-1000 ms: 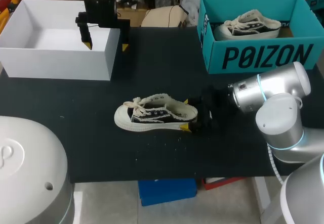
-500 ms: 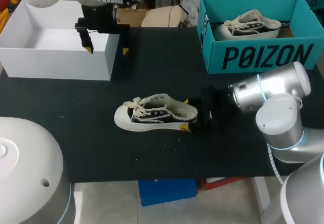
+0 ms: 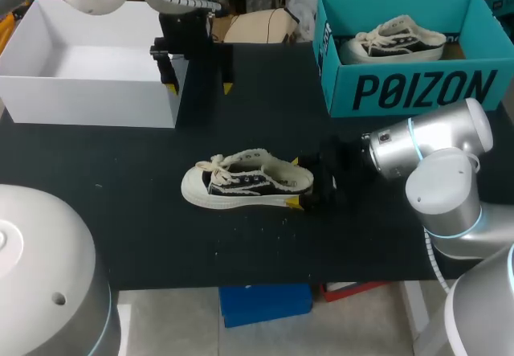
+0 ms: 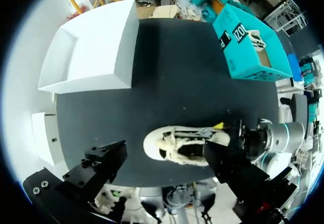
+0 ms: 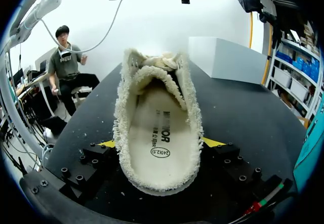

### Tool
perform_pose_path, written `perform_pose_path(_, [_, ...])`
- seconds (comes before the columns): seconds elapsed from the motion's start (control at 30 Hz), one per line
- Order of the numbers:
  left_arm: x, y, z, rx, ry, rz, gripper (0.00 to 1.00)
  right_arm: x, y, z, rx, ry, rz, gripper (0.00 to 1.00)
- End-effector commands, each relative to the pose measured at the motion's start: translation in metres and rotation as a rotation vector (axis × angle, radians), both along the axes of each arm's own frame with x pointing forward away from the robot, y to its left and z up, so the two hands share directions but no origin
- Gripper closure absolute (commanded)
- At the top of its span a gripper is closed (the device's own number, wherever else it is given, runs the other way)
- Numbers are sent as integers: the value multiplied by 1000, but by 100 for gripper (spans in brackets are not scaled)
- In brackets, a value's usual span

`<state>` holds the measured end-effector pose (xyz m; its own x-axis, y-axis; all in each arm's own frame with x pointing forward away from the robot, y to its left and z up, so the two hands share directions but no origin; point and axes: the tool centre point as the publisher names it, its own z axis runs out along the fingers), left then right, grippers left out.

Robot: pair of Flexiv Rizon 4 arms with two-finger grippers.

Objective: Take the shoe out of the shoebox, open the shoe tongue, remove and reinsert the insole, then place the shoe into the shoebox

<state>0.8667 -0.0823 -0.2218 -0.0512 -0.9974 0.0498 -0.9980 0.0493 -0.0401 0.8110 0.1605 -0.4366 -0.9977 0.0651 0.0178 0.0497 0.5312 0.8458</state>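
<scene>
A black and cream sneaker [image 3: 245, 181] lies on its sole mid-table, toe toward the left. My right gripper [image 3: 295, 182] is shut on its heel, with a yellow tip on each side. In the right wrist view the shoe [image 5: 157, 128] shows its cream insole, and the fingertips [image 5: 211, 142] press its frayed collar. My left gripper [image 3: 199, 88] hangs open and empty beside the right wall of the white box [image 3: 48, 91]. From the left wrist the shoe [image 4: 182, 145] lies below, between its own black fingers [image 4: 101, 166]. The teal shoebox [image 3: 401, 91] stands at the back right.
A second sneaker [image 3: 393, 41] lies inside the teal shoebox. The white box is an open container at the back left. Bare black table [image 3: 161, 243] stretches in front of and to the left of the shoe.
My left gripper has moved to the right, from over the white box's right corner to just beside it, staying open. The right gripper and the shoe have not moved.
</scene>
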Motion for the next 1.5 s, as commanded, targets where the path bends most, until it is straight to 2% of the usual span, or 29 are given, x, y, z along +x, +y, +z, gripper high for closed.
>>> perform_pose_path(0.03, [-8, -28, -6, 58, 47, 5, 0, 0, 2, 0, -2, 2, 1, 100])
perform_pose_path(0.3, [-35, -63, -31, 146, 80, -10, 0, 0, 2, 0, -2, 2, 1, 100])
perform_pose_path(0.6, [-57, -85, -66, 194, 95, -34, 0, 0, 2, 0, -2, 2, 1, 100])
perform_pose_path(0.97, [-65, -94, -105, 348, 89, -81, 0, 0, 2, 0, -2, 2, 1, 100])
perform_pose_path(1.17, [-61, -95, -114, 395, 99, -84, 0, 0, 2, 0, -2, 2, 1, 100])
perform_pose_path(1.5, [-63, -88, -134, 482, 124, -84, 0, 0, 2, 0, -2, 2, 1, 100])
